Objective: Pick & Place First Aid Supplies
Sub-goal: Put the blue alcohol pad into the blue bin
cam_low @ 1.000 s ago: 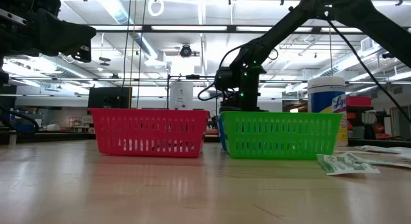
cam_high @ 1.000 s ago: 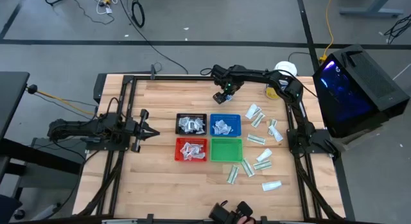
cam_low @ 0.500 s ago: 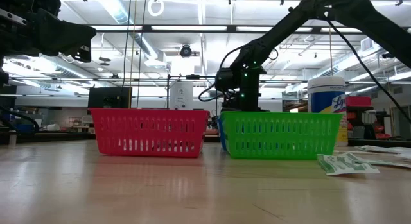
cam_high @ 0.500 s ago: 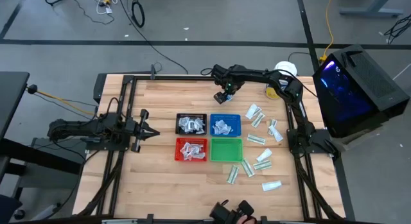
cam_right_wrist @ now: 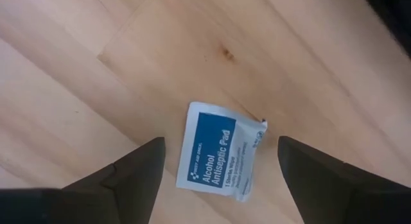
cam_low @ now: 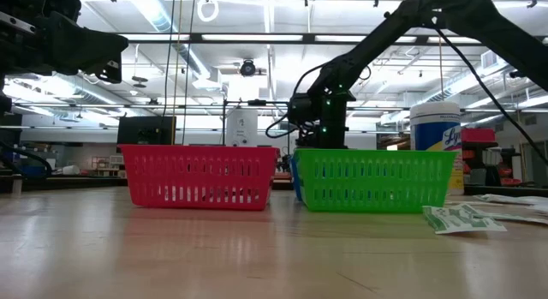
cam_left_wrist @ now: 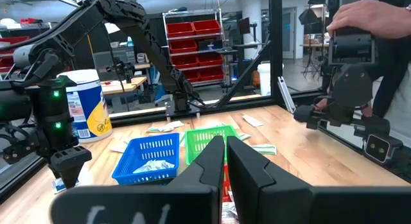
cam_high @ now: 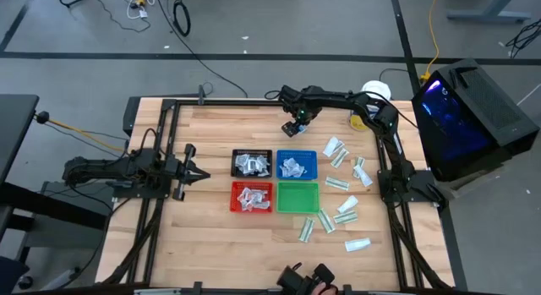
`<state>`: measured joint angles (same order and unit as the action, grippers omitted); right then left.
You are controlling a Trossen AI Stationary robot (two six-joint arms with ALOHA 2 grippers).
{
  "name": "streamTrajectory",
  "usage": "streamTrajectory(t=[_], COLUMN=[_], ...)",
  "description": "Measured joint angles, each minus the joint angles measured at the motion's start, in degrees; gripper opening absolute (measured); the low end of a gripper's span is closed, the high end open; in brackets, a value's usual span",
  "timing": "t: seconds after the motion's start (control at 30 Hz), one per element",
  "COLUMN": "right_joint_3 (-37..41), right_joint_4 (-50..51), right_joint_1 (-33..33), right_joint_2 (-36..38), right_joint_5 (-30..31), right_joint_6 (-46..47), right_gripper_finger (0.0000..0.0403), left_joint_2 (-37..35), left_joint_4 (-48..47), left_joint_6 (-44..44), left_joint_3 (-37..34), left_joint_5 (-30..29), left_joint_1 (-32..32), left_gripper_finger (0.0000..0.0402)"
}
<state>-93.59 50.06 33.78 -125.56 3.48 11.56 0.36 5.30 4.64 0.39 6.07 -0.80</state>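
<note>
White-and-blue alcohol pad packet (cam_right_wrist: pixel 220 152) — squarish, flat on wood.

Four small mesh trays (cam_high: pixel 297 196) are sitting mid-table; white-and-green packets (cam_high: pixel 338 183) are lying scattered beside them; the right gripper (cam_high: pixel 296 125) is hovering beyond the trays.

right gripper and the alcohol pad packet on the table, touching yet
Apart. The right wrist view shows the right gripper open, bare wood between each finger and the alcohol pad packet.
</note>
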Motion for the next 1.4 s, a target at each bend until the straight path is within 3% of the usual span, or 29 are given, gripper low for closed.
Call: streamTrajectory(t=[0.57,1.4], right_joint_3=[2.28,2.41], right_joint_4=[-1.44,-1.18], right_joint_1=[0.05,0.33], right_joint_2=[0.28,0.09], right_joint_5=[-2.1,-3.21], right_joint_6=[0.02,1.07], right_gripper_finger=[0.03,0.0167], left_joint_2=[0.0,0.0], left_joint_4=[0.0,0.0], left_joint_6=[0.0,0.0], left_joint_3=[-0.01,-0.01], left_joint_5=[0.0,0.0], left_joint_1=[-0.01,-0.02], left_gripper_finger=[0.0025,0.0025])
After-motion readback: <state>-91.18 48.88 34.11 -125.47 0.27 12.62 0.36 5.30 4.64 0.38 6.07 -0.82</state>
